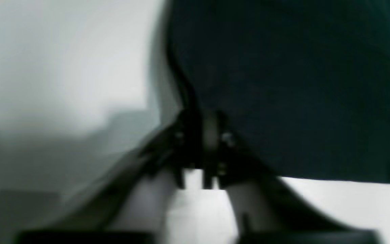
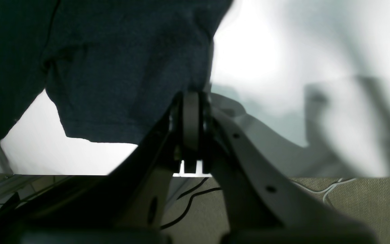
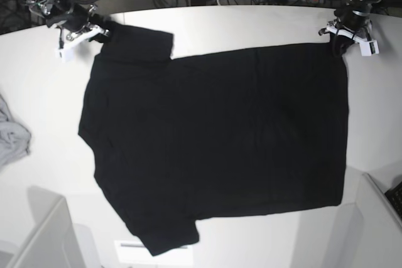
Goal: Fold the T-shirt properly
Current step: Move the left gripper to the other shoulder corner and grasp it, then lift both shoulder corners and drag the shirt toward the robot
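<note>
While both fingers (image 1: 212, 149) grip its edges, the T-shirt (image 3: 220, 130) lies spread.

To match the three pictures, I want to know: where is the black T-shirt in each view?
Left wrist: T-shirt at upper right.
Right wrist: upper left.
Base: spread across the middle.
Shared landmark: the white table beside the shirt's dark edge.
</note>
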Action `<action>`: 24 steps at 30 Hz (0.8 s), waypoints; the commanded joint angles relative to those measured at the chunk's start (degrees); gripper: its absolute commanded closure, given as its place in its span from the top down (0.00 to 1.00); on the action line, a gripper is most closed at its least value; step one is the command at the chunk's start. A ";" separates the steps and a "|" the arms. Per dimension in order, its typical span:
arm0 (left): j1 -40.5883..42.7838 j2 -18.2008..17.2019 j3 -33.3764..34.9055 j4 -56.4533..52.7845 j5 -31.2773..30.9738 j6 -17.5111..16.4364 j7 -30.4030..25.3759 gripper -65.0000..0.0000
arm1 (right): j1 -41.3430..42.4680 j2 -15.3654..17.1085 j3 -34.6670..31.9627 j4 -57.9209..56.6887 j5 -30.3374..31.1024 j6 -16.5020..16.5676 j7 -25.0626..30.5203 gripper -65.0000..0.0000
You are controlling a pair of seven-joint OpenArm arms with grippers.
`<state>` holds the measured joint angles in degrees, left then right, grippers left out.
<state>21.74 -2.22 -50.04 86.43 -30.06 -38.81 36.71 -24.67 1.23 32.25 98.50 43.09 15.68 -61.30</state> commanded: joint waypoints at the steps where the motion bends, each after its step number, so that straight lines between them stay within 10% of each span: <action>1: 0.37 -0.73 -0.29 0.56 0.04 1.14 -0.09 0.00 | -0.17 0.48 0.32 0.71 -0.06 0.27 0.24 0.00; 19: 7.41 -2.92 -0.82 7.76 -0.05 2.81 -0.09 0.00 | -7.11 -0.05 0.50 12.58 0.29 0.27 0.33 0.00; 24: 9.78 -2.92 -0.82 9.70 0.04 2.81 -0.09 0.00 | -12.13 -0.05 0.85 12.67 9.17 0.27 0.86 0.00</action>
<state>31.00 -4.29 -50.41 94.98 -29.17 -35.97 37.58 -36.38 0.78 32.62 110.24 51.68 15.66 -60.88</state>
